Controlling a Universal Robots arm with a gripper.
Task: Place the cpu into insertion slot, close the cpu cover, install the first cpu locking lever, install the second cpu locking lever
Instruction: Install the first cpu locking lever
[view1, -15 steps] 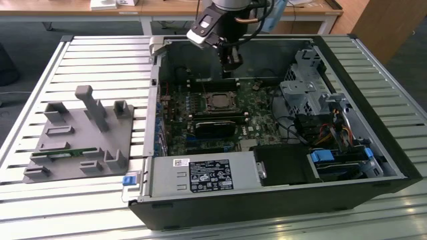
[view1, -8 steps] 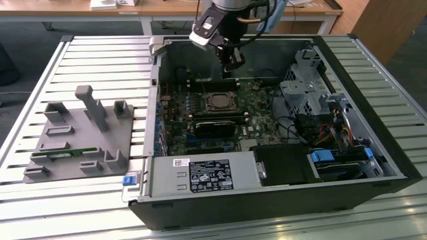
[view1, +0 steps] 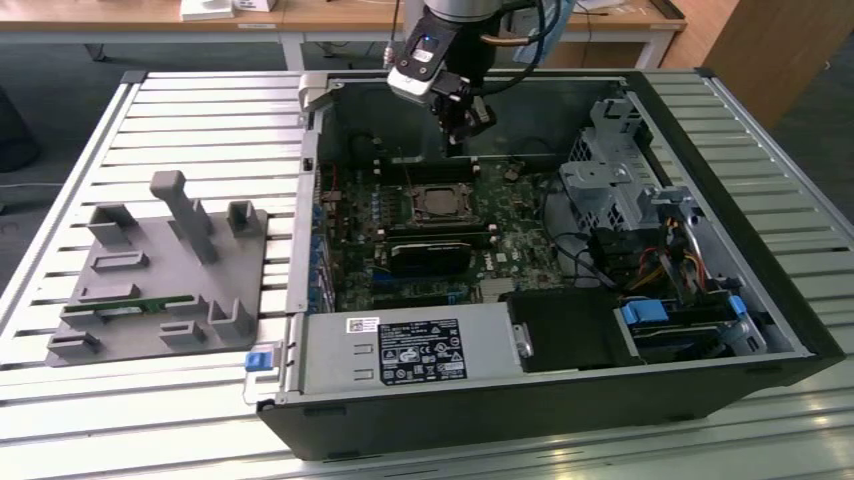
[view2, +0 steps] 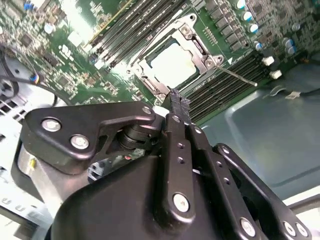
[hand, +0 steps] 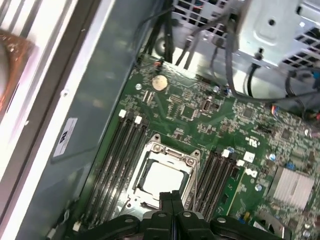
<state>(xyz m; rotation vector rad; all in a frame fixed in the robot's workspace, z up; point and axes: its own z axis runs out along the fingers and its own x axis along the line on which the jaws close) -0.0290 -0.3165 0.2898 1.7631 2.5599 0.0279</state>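
Observation:
The cpu (hand: 160, 177) lies flat in the insertion slot (view1: 412, 190) on the green board, its pale metal top showing through the window of the cpu cover (hand: 170, 151). The cover rests down over the chip. In the second wrist view the cpu (view2: 172, 62) sits inside the cover (view2: 187, 22), and a thin locking lever (view2: 240, 76) sticks out from one socket corner across the memory slots. My gripper (view1: 458, 135) hangs above the board just behind the socket, its fingers shut with nothing between them; the tips (hand: 171, 197) are seen close to the socket's edge.
The board sits inside an open black computer case (view1: 747, 380) with tall walls. Memory slots (hand: 120, 160) flank the socket. A drive cage with cables (view1: 614, 190) stands at the exterior view's right, a power supply (view1: 407, 350) in front, and a grey fixture (view1: 160, 270) on the slatted table.

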